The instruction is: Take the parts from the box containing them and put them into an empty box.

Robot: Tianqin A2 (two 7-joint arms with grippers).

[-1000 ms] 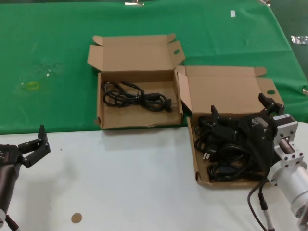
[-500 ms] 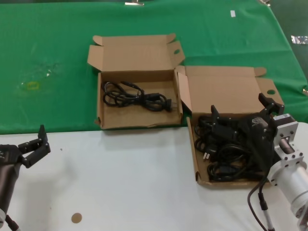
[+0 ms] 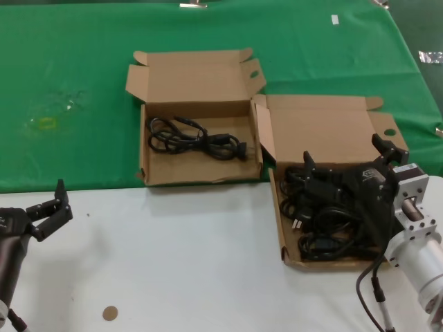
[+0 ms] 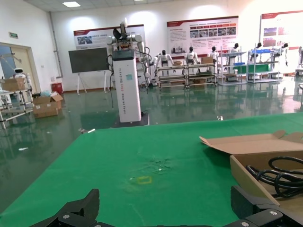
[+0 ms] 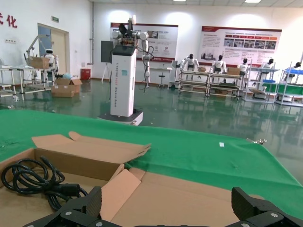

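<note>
The box containing the parts (image 3: 318, 131) sits at the right with one lid ear folded upright, and a pile of black cables (image 3: 325, 232) fills it. My right gripper (image 3: 346, 155) hovers open over that pile's far end, holding nothing. In the right wrist view its jaws stand wide apart over the lid (image 5: 189, 198), with the upright ear (image 5: 118, 189) beside them. The other box (image 3: 190, 79), both ears splayed, lies farther left and holds one coiled black cable (image 3: 197, 138). My left gripper (image 3: 52, 207) stays open over the white table at the far left.
A green cloth (image 3: 69, 69) covers the far half of the work surface and the left box rests on it, the right one only partly. The near half is white table (image 3: 173, 263) with a small brown disc (image 3: 110, 313). A yellow mark (image 3: 47, 123) shows on the cloth.
</note>
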